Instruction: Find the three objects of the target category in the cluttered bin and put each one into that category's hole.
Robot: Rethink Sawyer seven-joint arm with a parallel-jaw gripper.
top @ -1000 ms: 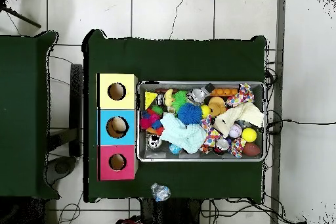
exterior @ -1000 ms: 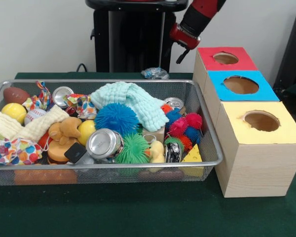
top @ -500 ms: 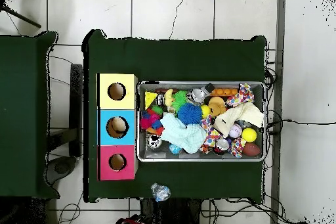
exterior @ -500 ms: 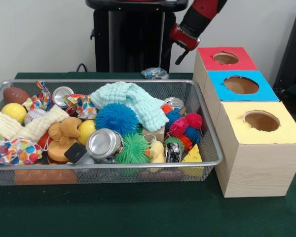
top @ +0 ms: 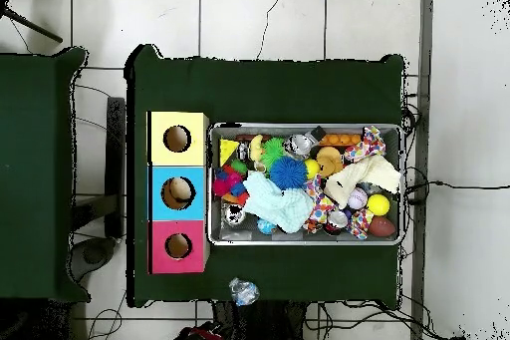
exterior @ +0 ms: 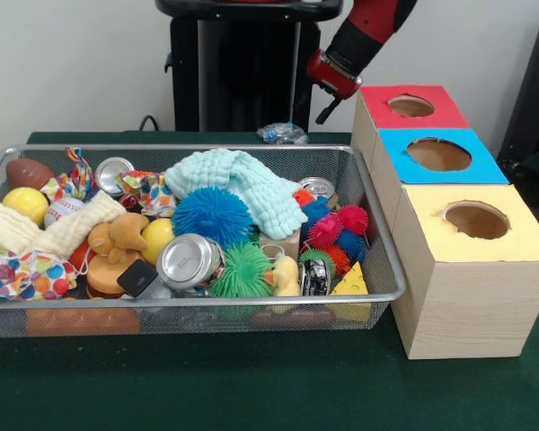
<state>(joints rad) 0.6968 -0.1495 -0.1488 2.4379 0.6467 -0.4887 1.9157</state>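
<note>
We see one clear plastic bottle (exterior: 282, 133), colourless with crumpled thin walls, lying on the green table (exterior: 251, 386) just behind the wire mesh bin (exterior: 377, 242), outside it (on the pedestal's side). The overhead view shows the same bottle (top: 243, 290) near the table's edge, apart from the bin (top: 304, 240). The front view alone shows the red arm (exterior: 359, 40) held low beside the red-topped box (exterior: 411, 106); the gripper (exterior: 324, 109) hangs there, and we cannot tell how its jaws stand. Both views show something brownish inside the blue-topped box's hole (top: 178, 192).
</note>
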